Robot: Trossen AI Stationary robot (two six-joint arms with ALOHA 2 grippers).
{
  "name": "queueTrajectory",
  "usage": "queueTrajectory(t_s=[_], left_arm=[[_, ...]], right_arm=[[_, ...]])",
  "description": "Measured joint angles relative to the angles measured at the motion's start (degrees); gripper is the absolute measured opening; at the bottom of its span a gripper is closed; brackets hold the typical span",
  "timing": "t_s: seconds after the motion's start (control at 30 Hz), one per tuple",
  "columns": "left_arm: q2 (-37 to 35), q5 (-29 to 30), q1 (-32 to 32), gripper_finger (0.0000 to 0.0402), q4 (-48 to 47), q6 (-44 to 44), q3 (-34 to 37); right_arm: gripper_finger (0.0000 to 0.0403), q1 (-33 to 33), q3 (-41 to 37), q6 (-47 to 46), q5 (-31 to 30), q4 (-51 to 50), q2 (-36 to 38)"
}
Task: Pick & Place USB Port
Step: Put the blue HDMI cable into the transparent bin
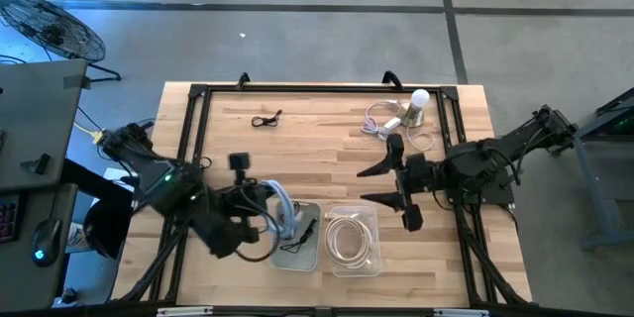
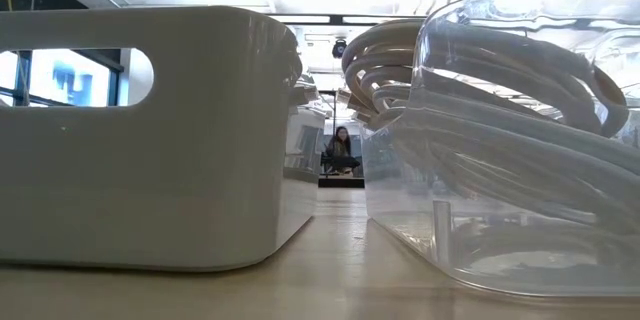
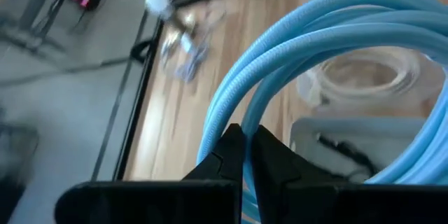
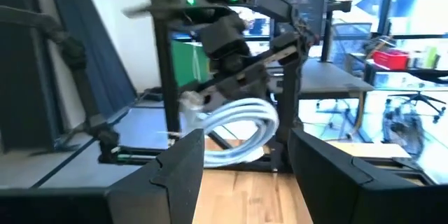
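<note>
- Blue USB cable (image 3: 315, 49), coiled, is clamped in the left end effector (image 3: 245, 147) above the white bin (image 1: 297, 238).
- Right end effector (image 1: 391, 183) hovers half open over the counter (image 1: 317, 139).

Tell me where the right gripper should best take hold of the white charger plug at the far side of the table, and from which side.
Probably by its oblong white body, coming from above: it sits free there, while its thin cable loops loosely beside it.
</note>
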State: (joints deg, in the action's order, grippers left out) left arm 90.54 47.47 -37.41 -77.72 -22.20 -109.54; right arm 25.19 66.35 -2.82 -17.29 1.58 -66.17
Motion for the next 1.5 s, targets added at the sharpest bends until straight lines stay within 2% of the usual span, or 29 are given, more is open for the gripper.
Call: queueTrajectory(t_s=[0.23, 0.37, 0.53, 0.73, 1.13, 1.4, 1.5], left_arm=[[0.0, -7.66, 7.36, 0.0004, 15.43, 19.53, 0.0], [0.0, -13.12, 10.97, 0.0004, 19.46, 24.91, 0.0], [0.0, -18.83, 13.96, 0.0004, 23.69, 30.16, 0.0], [0.0, -26.18, 16.31, 0.0004, 31.31, 36.59, 0.0], [0.02, -23.5, 24.08, 0.0004, 34.62, 40.86, 0.0], [0.02, -29.11, 28.02, 0.0004, 37.87, 43.58, 0.0], [0.24, -30.29, 28.95, 0.0004, 37.92, 44.74, 0.0]], right_arm=[[0.0211, -1.25, 0.0, -0.32, -1.84, 0.45, -0.04], [0.0229, -1.21, 0.0, -0.24, -2.4, 0.88, -0.04], [0.0251, -1.2, 0.0, -0.13, -6.19, 0.66, 0.1], [0.0256, -1.18, 0.0, 0.31, -6.57, -0.02, 0.15], [0.0257, -1.18, 0.0, -2.71, -4.75, -2.88, 0.15], [0.0257, -1.22, -0.02, -5.44, -2.86, -4.54, 0.15], [0.0257, -1.87, -0.02, -7.5, -0.41, -5.91, 0.15]])
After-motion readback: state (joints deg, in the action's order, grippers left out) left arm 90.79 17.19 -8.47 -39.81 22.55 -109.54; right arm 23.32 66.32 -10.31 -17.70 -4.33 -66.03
